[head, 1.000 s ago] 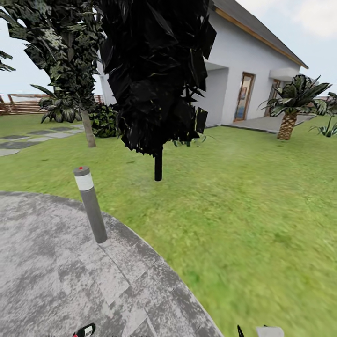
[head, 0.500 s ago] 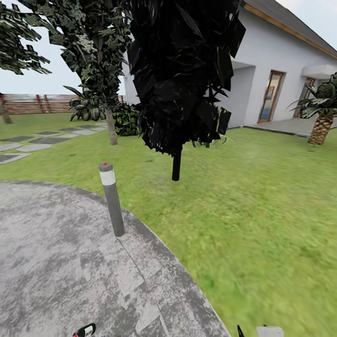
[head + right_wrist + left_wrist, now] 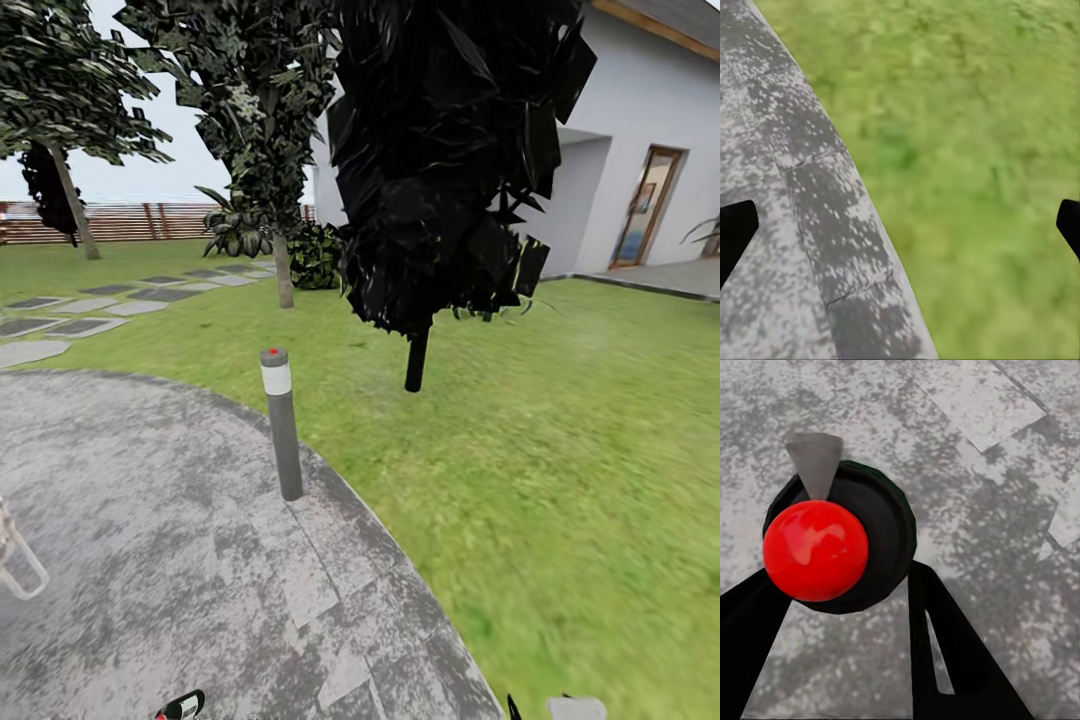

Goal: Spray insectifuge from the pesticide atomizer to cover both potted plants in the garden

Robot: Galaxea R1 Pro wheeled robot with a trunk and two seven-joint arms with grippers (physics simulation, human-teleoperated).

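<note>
Patio [image 3: 130, 560] of mottled grey paving lower left, lawn [image 3: 560, 470] right, bollard lamp [image 3: 281, 423] at edge, white house [image 3: 660, 170] upper right. Left fingers [image 3: 945, 652] holding pesticide atomizer [image 3: 832, 547]; right fingers [image 3: 735, 232] wide.

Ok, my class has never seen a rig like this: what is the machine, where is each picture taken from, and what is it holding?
It is a simulated wheeled robot with two arms, each ending in a pincer. The big picture comes from its head camera: a round paved patio, a grey bollard lamp, lawn, a dark tree and a white house. The other two come from wrist cameras. The left pincer appears to grip the pesticide atomizer, a dark bottle with a red knob, above the paving. The right pincer is open and empty, over the patio's edge.
</note>
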